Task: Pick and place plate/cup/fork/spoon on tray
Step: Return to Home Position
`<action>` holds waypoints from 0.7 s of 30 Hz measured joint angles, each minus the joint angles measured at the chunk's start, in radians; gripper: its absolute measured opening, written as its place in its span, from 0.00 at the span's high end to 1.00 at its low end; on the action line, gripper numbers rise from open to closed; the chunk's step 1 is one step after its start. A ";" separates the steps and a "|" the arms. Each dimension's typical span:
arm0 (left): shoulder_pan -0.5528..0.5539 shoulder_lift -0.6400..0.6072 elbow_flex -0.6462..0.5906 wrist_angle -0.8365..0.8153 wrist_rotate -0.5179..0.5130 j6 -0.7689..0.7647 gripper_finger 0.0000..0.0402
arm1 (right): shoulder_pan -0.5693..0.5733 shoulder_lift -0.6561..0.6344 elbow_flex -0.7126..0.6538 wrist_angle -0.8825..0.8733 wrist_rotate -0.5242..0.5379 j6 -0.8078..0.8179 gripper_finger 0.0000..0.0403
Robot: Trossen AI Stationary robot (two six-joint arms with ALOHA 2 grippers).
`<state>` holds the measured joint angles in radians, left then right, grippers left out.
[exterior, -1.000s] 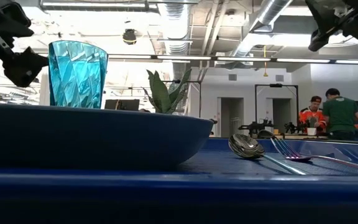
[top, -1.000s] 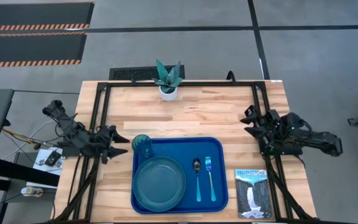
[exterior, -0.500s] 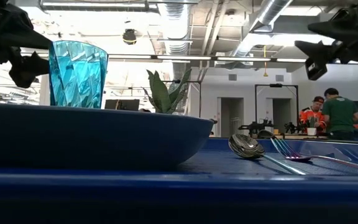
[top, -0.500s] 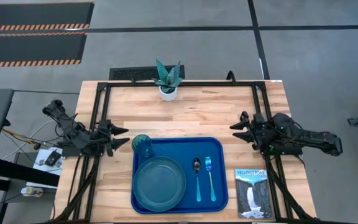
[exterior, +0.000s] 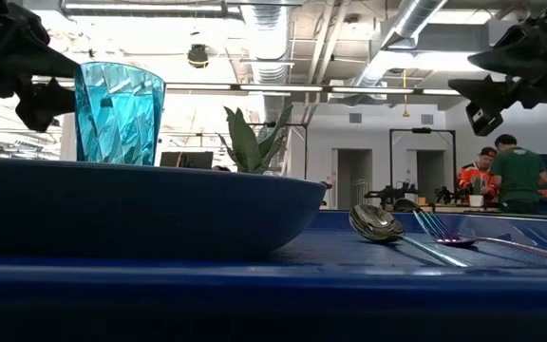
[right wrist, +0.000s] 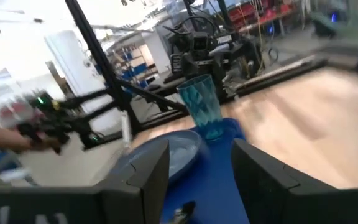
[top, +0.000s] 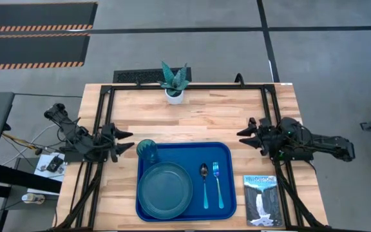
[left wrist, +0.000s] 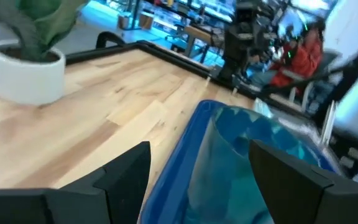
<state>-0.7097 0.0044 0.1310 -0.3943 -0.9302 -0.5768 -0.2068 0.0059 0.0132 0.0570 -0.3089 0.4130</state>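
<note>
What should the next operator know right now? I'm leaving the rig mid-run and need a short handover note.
Left gripper: open, empty, off the tray's left edge near the cup.
Right gripper: open, empty, off the tray's right side.
On the tray: plate front left, cup upright in the back-left corner, spoon and fork side by side right of the plate.
Done: all four items are placed.
Left: nothing to move, by the look of it; probably just park the arms.
</note>
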 joint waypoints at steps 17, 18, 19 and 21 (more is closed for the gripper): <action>0.109 0.001 -0.120 0.518 0.352 0.358 0.35 | 0.051 -0.001 -0.003 0.111 -0.223 -0.032 0.52; 0.136 -0.001 -0.120 0.521 0.359 0.365 0.35 | 0.050 -0.001 -0.003 0.112 -0.224 -0.040 0.52; 0.167 -0.002 -0.120 0.546 0.379 0.389 0.35 | 0.049 -0.002 -0.003 0.114 -0.224 -0.046 0.52; 0.237 -0.002 -0.120 0.601 0.472 0.433 0.35 | 0.048 -0.002 -0.003 0.114 -0.224 -0.054 0.51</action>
<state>-0.4727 0.0021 0.0109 0.2069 -0.4579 -0.1434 -0.1585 0.0044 0.0105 0.1713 -0.5324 0.3593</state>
